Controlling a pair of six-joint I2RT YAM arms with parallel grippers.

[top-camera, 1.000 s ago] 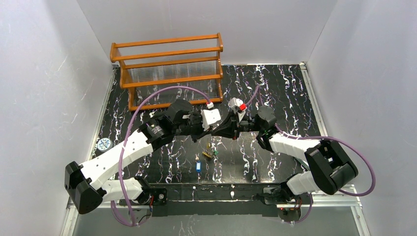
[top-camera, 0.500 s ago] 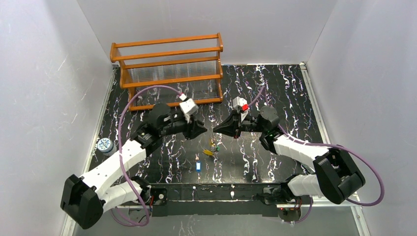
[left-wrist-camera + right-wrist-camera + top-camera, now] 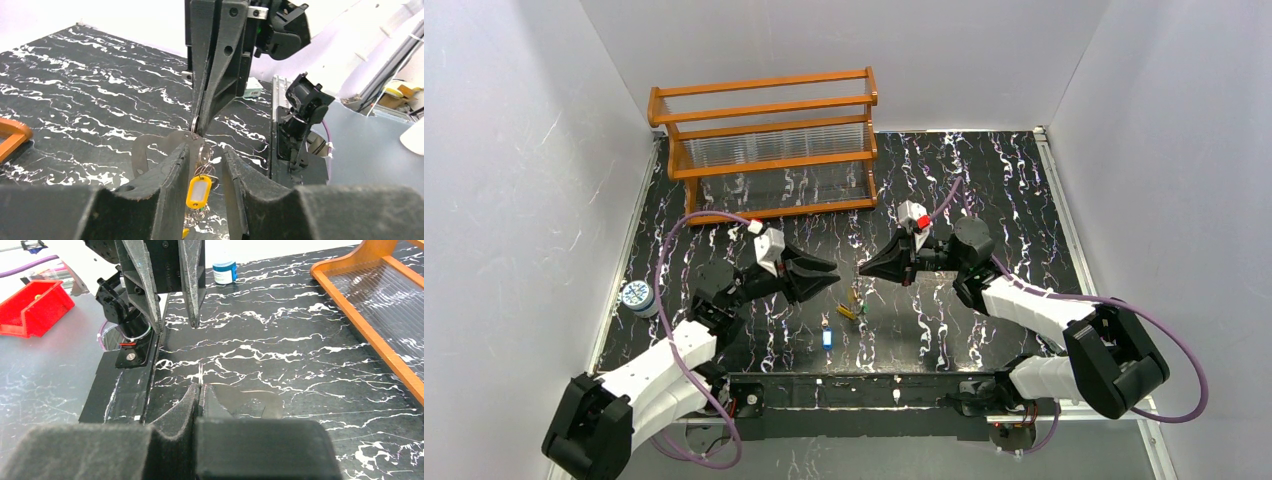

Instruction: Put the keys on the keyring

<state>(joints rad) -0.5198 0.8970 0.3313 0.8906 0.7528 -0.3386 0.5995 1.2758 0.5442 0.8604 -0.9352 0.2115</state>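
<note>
My right gripper [image 3: 864,270] is shut on the thin silvery keyring [image 3: 194,122], pinching its top; in its own view the fingers [image 3: 200,386] are pressed together. A bunch of small rings and keys hangs below it, with a yellow-headed key [image 3: 198,191] in front and a green one partly hidden behind. The bunch shows in the top view [image 3: 852,305]. My left gripper [image 3: 205,149] is open and empty, its fingertips pointing towards the hanging bunch but short of it; the top view shows it [image 3: 828,280] just left of the bunch. A blue-headed key [image 3: 827,338] lies loose on the table.
An orange wooden rack [image 3: 769,145] stands at the back left. A small blue-capped jar [image 3: 636,296] sits by the table's left edge. A red bin [image 3: 35,307] lies off the table beyond the arm bases. The table is black marble-patterned [image 3: 984,190].
My left gripper has drawn back left and nearer, away from the right gripper, and its jaws now stand apart. The right gripper has barely moved and still holds the hanging bunch.
</note>
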